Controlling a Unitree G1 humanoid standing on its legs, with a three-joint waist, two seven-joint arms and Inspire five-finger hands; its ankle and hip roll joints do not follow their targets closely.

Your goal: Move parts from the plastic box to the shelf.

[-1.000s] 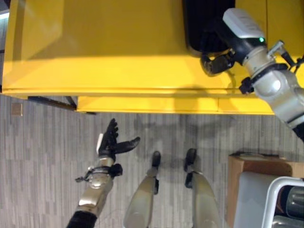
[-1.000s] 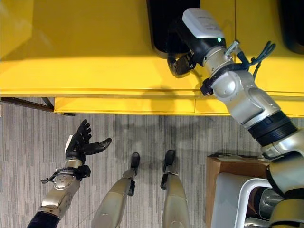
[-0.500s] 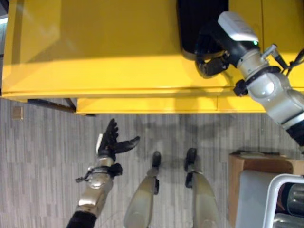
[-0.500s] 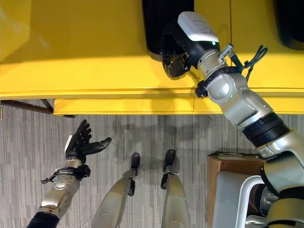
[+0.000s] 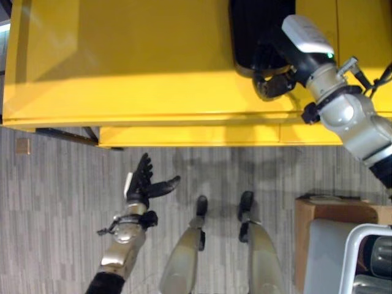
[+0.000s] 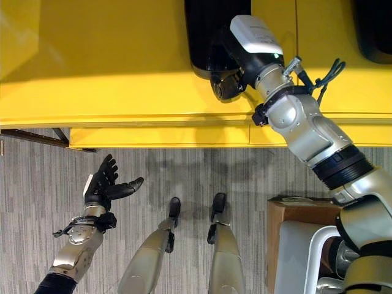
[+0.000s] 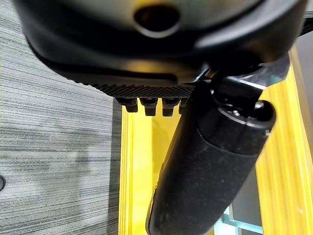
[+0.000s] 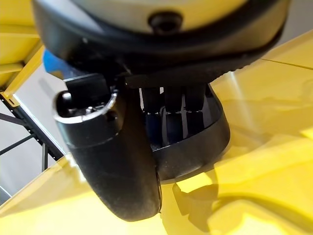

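A broad glossy yellow shelf (image 5: 135,61) carries a black rounded plastic part (image 6: 208,30). The right hand (image 6: 225,82) curls round that part's near rim. Over the floor, the left hand (image 5: 142,184) hangs spread and empty.

A glossy yellow tabletop (image 5: 135,61) spans the far side of the scene, its front edge catching a band of light — a narrower yellow ledge (image 5: 190,135) runs just beneath it. Below lies a grey striped floor (image 5: 55,202). A dark metal brace (image 5: 67,133) shows under the yellow edge, and a brown cardboard box (image 5: 331,214) stands at the lower right.
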